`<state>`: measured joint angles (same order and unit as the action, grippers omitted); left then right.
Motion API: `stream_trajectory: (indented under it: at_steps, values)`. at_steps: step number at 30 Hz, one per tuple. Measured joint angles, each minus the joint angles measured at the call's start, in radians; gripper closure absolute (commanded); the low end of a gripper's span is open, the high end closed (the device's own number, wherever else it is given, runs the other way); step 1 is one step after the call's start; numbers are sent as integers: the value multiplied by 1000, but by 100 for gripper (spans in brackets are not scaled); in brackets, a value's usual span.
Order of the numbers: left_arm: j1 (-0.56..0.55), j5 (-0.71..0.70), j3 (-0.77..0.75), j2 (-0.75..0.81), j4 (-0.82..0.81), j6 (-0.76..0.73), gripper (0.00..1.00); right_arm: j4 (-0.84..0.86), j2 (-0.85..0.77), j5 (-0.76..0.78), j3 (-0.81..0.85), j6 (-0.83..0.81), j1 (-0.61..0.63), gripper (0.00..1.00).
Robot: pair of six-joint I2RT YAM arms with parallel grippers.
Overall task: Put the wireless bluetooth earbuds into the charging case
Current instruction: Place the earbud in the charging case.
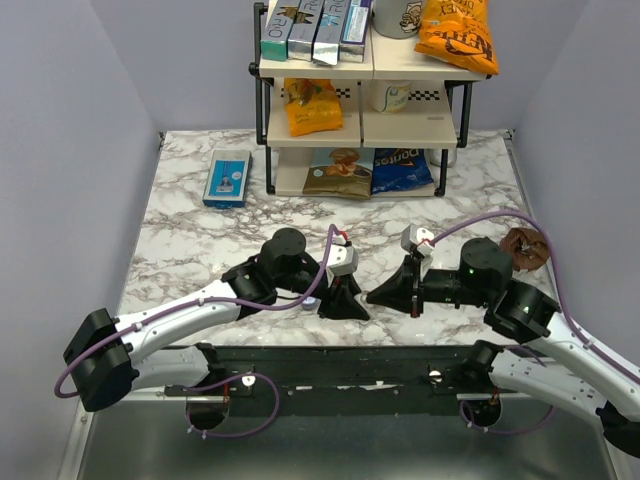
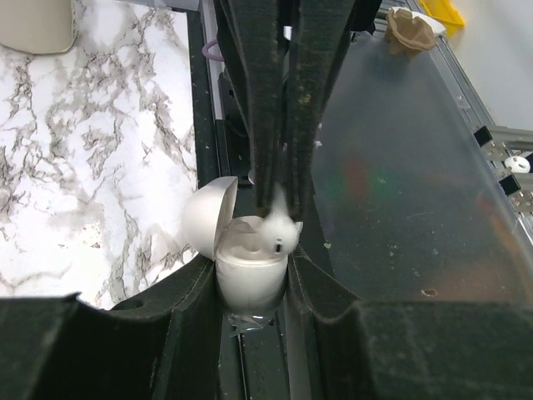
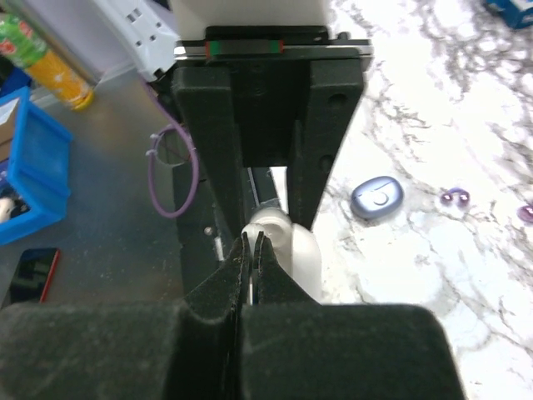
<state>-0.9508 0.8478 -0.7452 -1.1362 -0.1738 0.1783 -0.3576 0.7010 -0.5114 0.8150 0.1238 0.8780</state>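
At the near edge of the marble table (image 1: 190, 250), between the arms: left gripper (image 2: 252, 268) clamped around the body of the charging case (image 2: 248, 283), with its lid (image 2: 202, 218) hinged open to one side. Right gripper (image 2: 276, 190) pinched almost shut on an earbud (image 2: 281, 235). The earbud's head sits at the mouth of the case; its stem is blurred. Overhead view shows the grippers meeting, case too small to make out. The right wrist view shows a bluish oval pod (image 3: 376, 197) lying on the marble nearby. Rack (image 1: 264, 110) at the back holds snack bags (image 1: 313, 108).
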Motion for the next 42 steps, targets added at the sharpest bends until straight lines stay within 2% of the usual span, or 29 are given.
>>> stream_trajectory:
  at_steps: [10,42]
  values:
    - [0,-1,8,0,-32,17,100,50,-34,67,-37,26,0,99]
    - [7,-1,9,1,-71,40,100,79,-52,49,-67,21,11,99]
